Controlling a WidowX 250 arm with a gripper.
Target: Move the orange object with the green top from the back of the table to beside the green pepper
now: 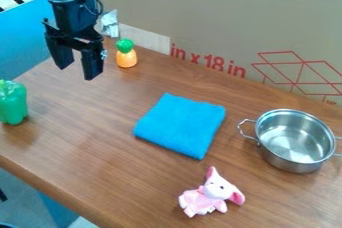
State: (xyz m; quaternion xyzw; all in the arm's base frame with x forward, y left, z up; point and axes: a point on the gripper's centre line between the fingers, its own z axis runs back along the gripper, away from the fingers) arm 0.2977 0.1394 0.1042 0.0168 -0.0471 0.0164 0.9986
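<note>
Wood table (100, 137) across most of the frame; cardboard (214, 17) behind it, up top to upper rt. Black arm (65, 7) comes in upper L, gripper (77, 72) hanging over the table, fingers spread apart. Folded blue cloth (182, 124), ctr. Steel pot (295, 139) w/ 2 handles, rt side. Pink toy (210, 195), bottom ctr. Green pepper (12, 103), L edge. Orange toy (126, 58) w/ green top, upright, upper L, nearest the gripper, just rt of it.

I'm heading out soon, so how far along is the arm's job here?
Nothing done yet, seemingly: the orange toy is still at the back of the table. In hand: nothing; the gripper hangs open and empty near the orange toy with the green top. Possibly left: the pot is empty, and the pink toy and green pepper sit outside it, though that may be final.
</note>
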